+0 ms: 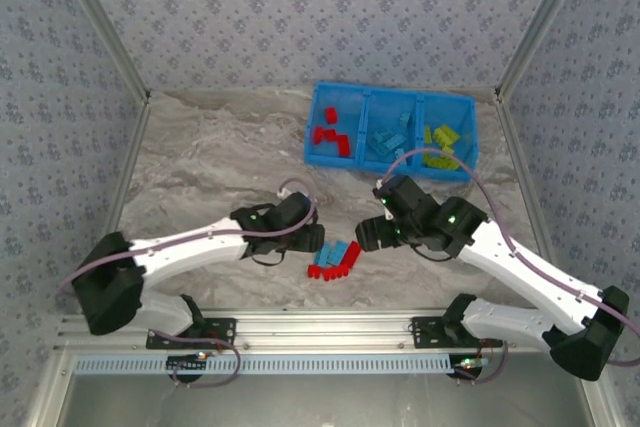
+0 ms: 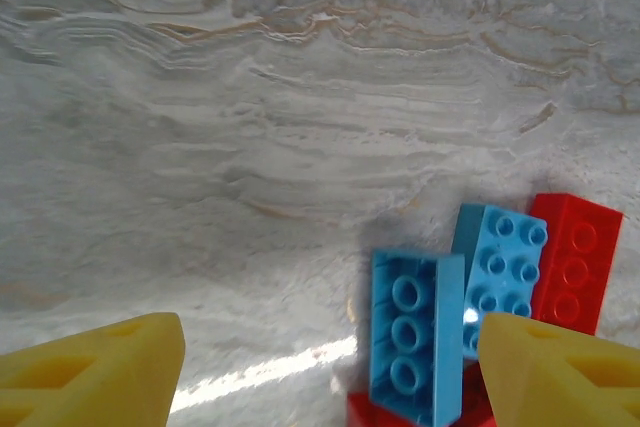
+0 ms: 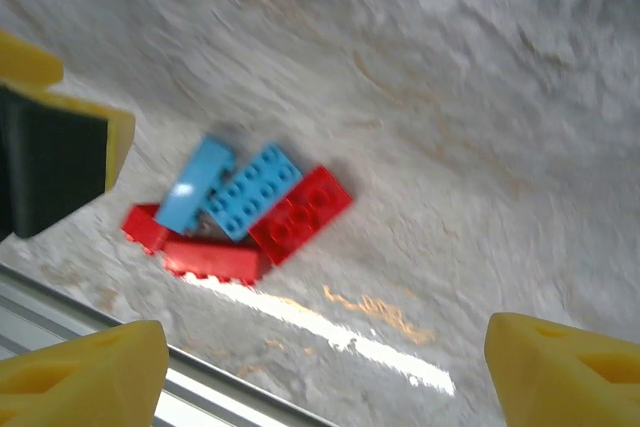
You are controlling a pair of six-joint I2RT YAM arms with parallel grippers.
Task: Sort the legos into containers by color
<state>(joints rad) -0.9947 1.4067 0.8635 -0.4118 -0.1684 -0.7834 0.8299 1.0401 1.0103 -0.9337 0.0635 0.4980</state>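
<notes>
- Left pincer (image 2: 330, 367) and right pincer (image 3: 322, 355) hang released, empty, seemingly poised to pick.
- Bright blue three-compartment plastic tray (image 1: 312, 119), back and just right of centre, keeps sorted colours apart.
- Red and light blue studded plastic bricks (image 1: 333, 259) lie heaped between them, near centre, unsorted.

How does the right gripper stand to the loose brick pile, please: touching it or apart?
Apart. The right wrist view shows the open right gripper with bare table between both its fingers and the brick pile.

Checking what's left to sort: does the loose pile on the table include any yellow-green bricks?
No, the loose pile holds red and light blue bricks alone.
</notes>
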